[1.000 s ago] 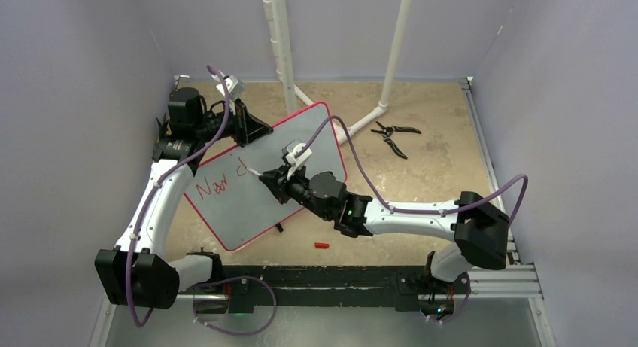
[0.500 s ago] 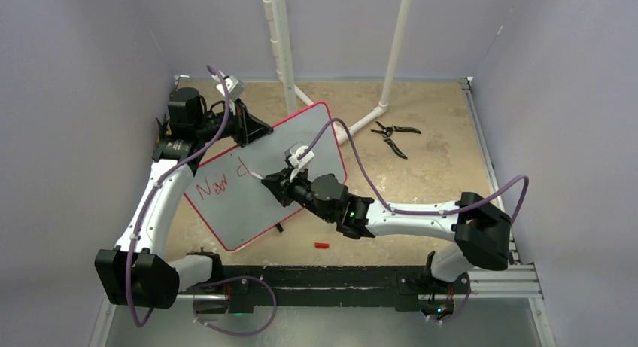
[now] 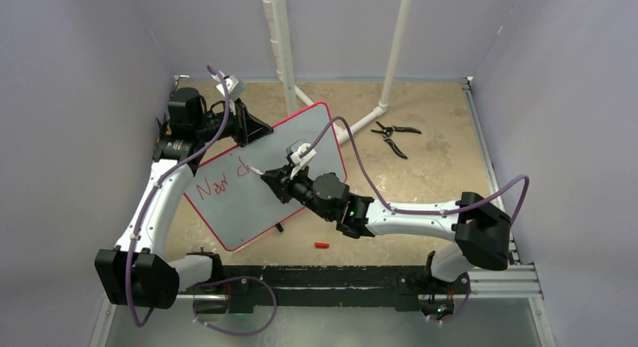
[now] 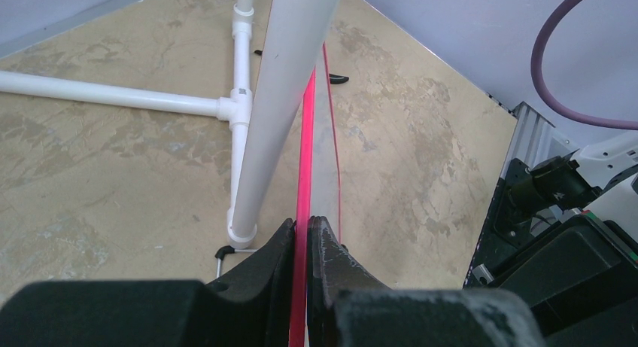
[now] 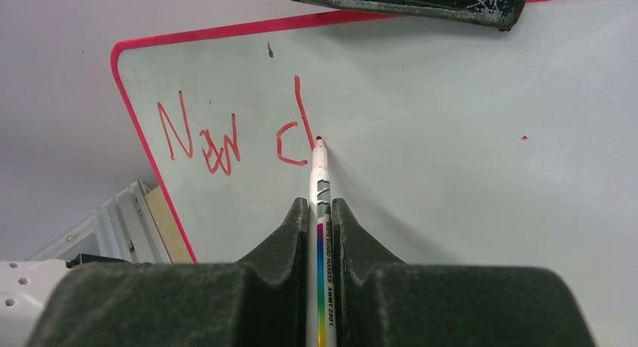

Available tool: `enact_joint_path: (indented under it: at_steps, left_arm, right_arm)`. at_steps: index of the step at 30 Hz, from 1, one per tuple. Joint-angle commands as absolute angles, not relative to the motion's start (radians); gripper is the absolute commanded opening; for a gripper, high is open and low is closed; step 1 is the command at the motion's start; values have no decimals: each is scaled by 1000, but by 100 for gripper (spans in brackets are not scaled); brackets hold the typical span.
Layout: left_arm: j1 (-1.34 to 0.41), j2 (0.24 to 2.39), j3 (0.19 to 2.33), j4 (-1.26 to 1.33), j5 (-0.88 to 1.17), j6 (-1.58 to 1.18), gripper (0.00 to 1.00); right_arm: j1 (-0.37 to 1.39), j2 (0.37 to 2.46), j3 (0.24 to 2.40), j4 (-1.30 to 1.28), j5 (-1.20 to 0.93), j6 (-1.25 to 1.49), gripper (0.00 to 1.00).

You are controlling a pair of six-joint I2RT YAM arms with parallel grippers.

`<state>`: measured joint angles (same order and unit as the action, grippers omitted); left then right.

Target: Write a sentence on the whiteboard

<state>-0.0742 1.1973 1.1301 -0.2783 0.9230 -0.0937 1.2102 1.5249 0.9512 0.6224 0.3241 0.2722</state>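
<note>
Tan mottled table (image 3: 429,174) carries the whiteboard (image 3: 241,211) left of centre, its far red rim pinched tight in the left gripper (image 4: 305,228). The right gripper (image 5: 320,208) reaches over the board, its fingers pressed together on a white marker (image 5: 320,178). The marker's red tip touches the sentence (image 5: 220,153), which reads "New" plus a "c" and one upright stroke.

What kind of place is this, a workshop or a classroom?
Probably a small robot test booth: plain walls box in a tan tabletop, and the left arm and right arm are bolted to a metal rail.
</note>
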Motion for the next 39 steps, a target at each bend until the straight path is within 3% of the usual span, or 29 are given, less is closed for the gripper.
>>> enact_joint_path:
  at_steps: [1,22,39]
  left_arm:
    - [-48,1203,1126,-233,879,-83,0]
    - [-46,1201,1124,-232,881,-84,0]
    - [-46,1200,1123,-230,881,-87,0]
  right_arm:
    - [1204,1528,997,665,356,258,0]
    - [1203,1484,899,616,445,329,0]
    - [1204,1462,877,612,391,326,0]
